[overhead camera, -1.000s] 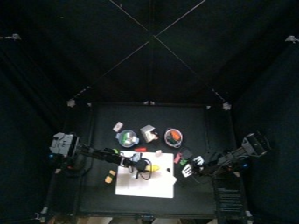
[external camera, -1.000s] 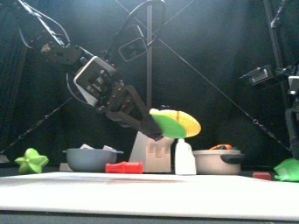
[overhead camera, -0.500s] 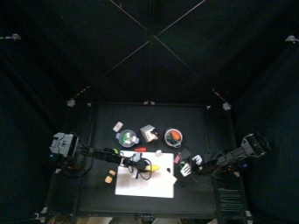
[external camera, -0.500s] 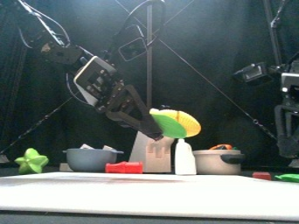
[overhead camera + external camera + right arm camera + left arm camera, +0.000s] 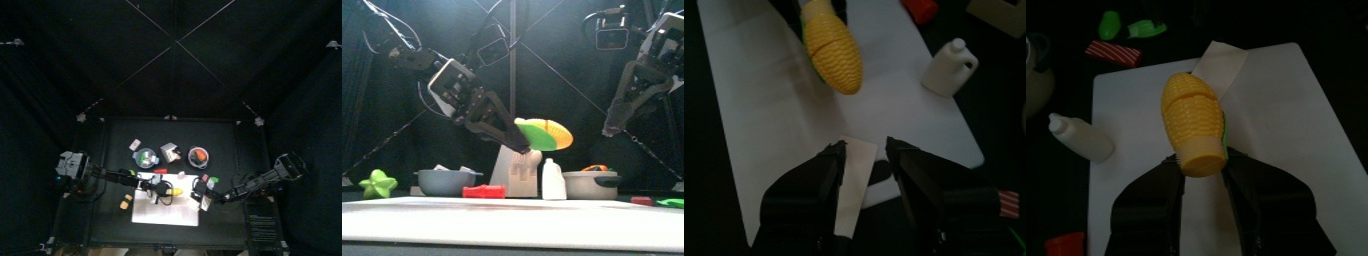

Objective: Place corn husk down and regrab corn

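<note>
My left gripper [image 5: 1197,165] is shut on the yellow corn cob [image 5: 1194,118] and holds it in the air above the white board [image 5: 1280,140]. In the front view the corn [image 5: 549,132] sticks out of the left gripper [image 5: 509,125] with a green leaf on it. A pale strip [image 5: 850,185] lies flat on the board [image 5: 764,120], in line with the gap of my right gripper [image 5: 861,150]. Its jaws stand apart and hold nothing. The corn [image 5: 834,52] hangs just beyond it. In the front view the right gripper [image 5: 609,128] is raised at the right.
A white bottle [image 5: 552,180] stands behind the board, beside a grey bowl [image 5: 446,181] and an open pot [image 5: 591,183]. A green star [image 5: 376,183] and a red block [image 5: 482,191] sit to the left. A green thing [image 5: 671,203] lies far right.
My right arm has risen from low at the right and swung in towards the corn. The left arm and the corn have hardly moved.
</note>
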Controlling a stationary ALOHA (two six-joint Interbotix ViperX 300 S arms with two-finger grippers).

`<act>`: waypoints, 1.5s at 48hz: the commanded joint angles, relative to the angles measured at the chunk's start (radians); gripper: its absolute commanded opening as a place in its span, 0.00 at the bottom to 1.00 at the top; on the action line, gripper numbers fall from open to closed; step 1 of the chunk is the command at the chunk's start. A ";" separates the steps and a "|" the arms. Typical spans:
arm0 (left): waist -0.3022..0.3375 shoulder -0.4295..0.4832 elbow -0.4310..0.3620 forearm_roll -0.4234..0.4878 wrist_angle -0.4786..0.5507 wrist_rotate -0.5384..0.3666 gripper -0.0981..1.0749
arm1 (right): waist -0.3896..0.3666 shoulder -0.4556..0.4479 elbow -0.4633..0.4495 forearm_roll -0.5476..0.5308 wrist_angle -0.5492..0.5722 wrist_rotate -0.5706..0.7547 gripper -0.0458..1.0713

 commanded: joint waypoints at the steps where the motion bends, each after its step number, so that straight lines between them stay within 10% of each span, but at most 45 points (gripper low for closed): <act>1: 0.003 -0.029 -0.006 -0.003 -0.018 0.000 0.52 | -0.012 0.012 -0.041 -0.026 0.008 -0.003 0.73; 32: 0.003 -0.028 -0.003 -0.009 -0.031 -0.003 0.52 | -0.006 0.091 -0.101 -0.048 0.104 -0.003 0.74; 72: 0.003 -0.026 0.011 0.032 -0.031 0.003 0.52 | -0.084 0.058 -0.110 -0.086 -0.141 -0.003 0.91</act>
